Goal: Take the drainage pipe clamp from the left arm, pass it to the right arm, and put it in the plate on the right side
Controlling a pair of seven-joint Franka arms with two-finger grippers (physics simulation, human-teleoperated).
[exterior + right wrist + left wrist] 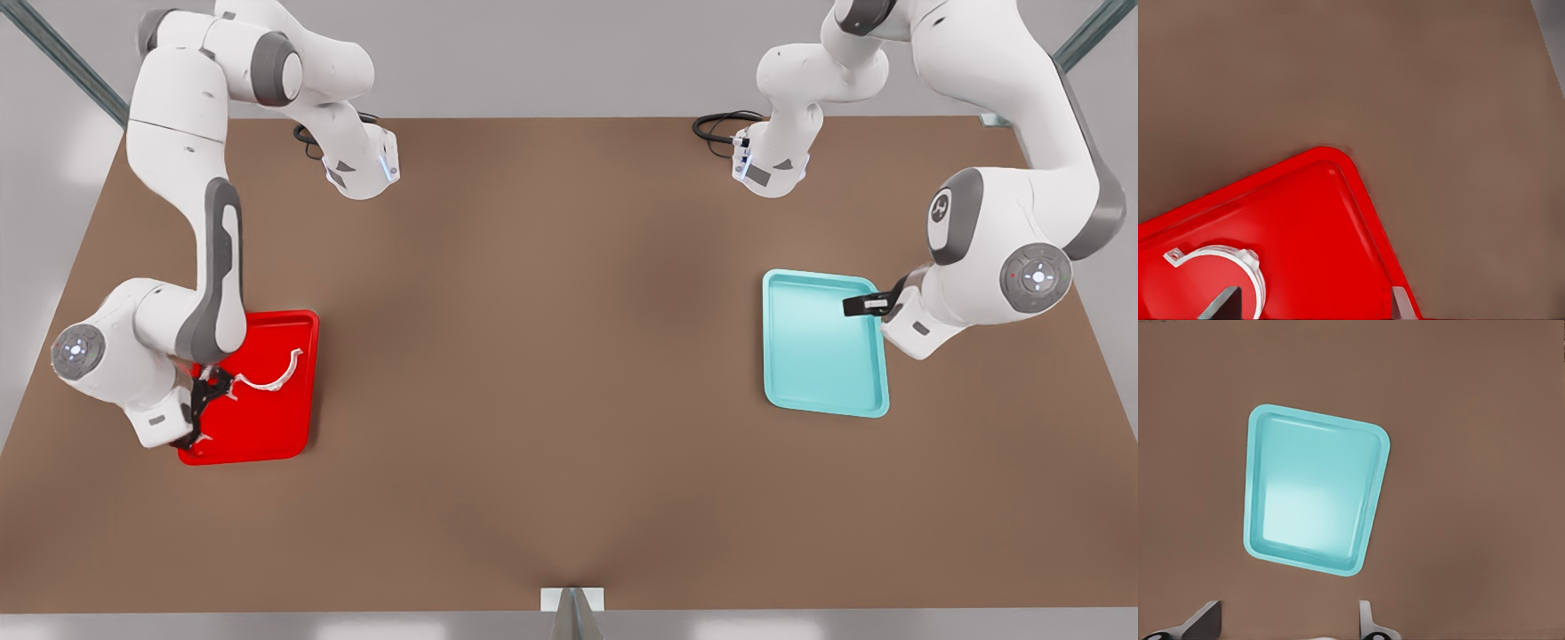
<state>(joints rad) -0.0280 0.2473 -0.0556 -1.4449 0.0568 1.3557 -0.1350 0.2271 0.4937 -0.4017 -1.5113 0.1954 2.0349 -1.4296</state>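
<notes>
On the brown worktop (551, 373), my right gripper (200, 409) hangs over the red plate (298, 427), fingers spread, the drainage pipe clamp (271, 378) lying inside; my left gripper (858, 305) waits open-fingered over the teal tray (822, 391). Placement looks complete.

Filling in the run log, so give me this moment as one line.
right gripper: open, over plate | drainage pipe clamp: in plate | left gripper: open, over teal tray
</notes>
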